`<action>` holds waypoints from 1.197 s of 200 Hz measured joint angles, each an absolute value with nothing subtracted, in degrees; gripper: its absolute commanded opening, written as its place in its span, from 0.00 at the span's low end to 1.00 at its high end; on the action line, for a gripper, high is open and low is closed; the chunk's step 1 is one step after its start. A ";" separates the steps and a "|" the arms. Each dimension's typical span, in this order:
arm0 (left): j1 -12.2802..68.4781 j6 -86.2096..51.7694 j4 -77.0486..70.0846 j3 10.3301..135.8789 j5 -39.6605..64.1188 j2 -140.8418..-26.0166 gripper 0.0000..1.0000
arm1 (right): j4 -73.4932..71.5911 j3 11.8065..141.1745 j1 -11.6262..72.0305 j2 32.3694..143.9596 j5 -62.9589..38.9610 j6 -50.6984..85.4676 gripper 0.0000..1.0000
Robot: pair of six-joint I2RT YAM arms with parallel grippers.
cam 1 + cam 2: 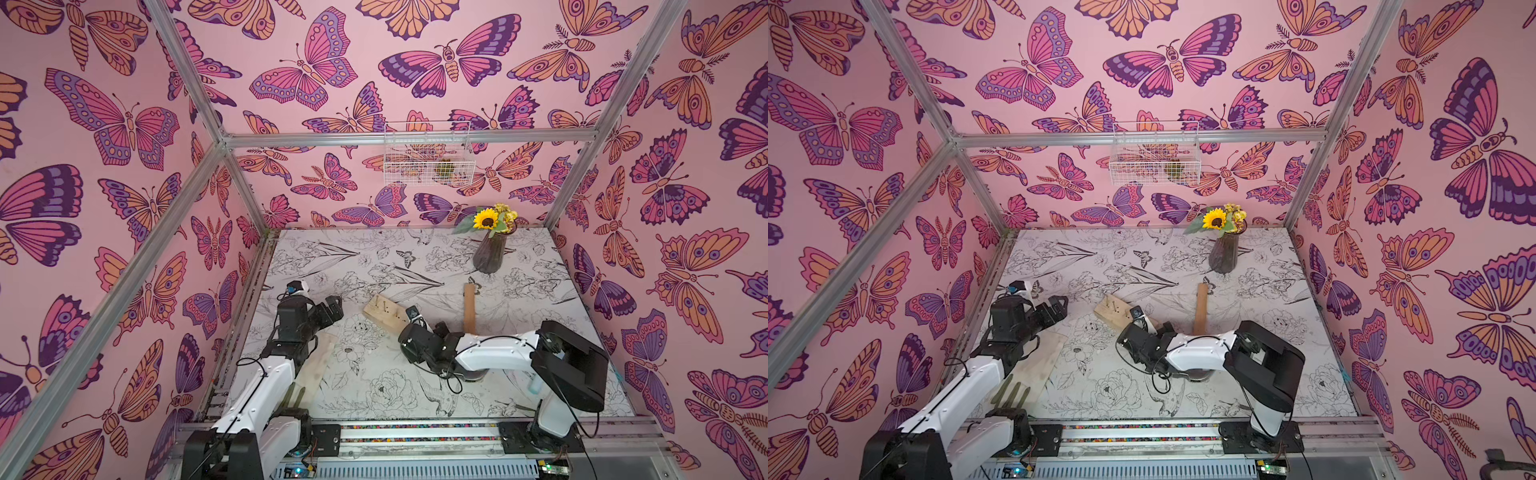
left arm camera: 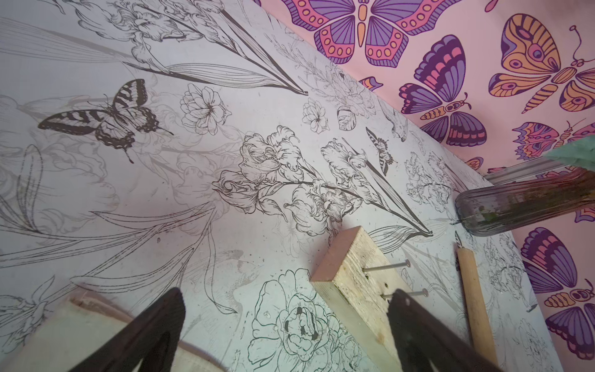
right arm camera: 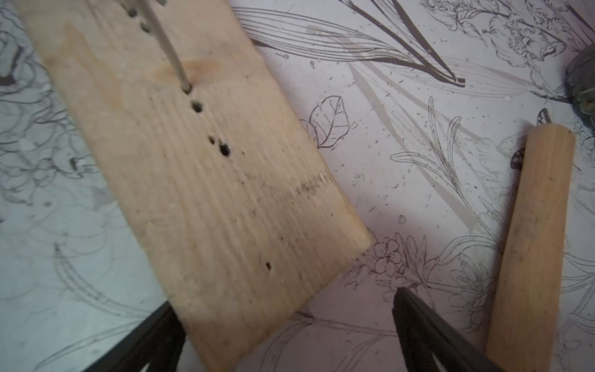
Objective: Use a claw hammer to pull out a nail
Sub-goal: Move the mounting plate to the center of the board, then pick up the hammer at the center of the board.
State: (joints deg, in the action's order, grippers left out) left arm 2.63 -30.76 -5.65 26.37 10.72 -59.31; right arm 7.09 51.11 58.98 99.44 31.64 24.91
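Floral-print table (image 1: 415, 257) inside butterfly walls, both top views: the claw hammer (image 1: 469, 307) lay flat just beyond the right gripper (image 1: 440, 329), outside its jaws, head hidden under that arm. Left wrist view: left gripper (image 2: 286, 296) jaws stood wide and empty, wood block (image 2: 354, 283) ahead by one finger, hammer handle outside it. Right wrist view: jaws wide and empty, block end below the gap, handle beside the outer finger.
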 measured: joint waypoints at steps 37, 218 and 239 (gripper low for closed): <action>2.63 -31.16 -6.09 26.37 12.69 -60.53 1.00 | 6.55 51.13 51.86 99.44 28.95 22.06 0.99; 25.04 -25.91 -10.11 25.91 8.97 -56.58 1.00 | 18.33 44.77 27.44 88.55 10.39 34.89 0.59; 25.21 -25.23 -10.94 25.89 9.02 -56.71 1.00 | 17.12 46.44 27.46 92.23 9.43 34.63 0.53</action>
State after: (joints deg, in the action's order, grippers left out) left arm 25.21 -25.23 -10.94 25.89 9.02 -56.71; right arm 17.12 46.44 27.46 92.23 9.43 34.63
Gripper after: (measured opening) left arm 0.998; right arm 0.566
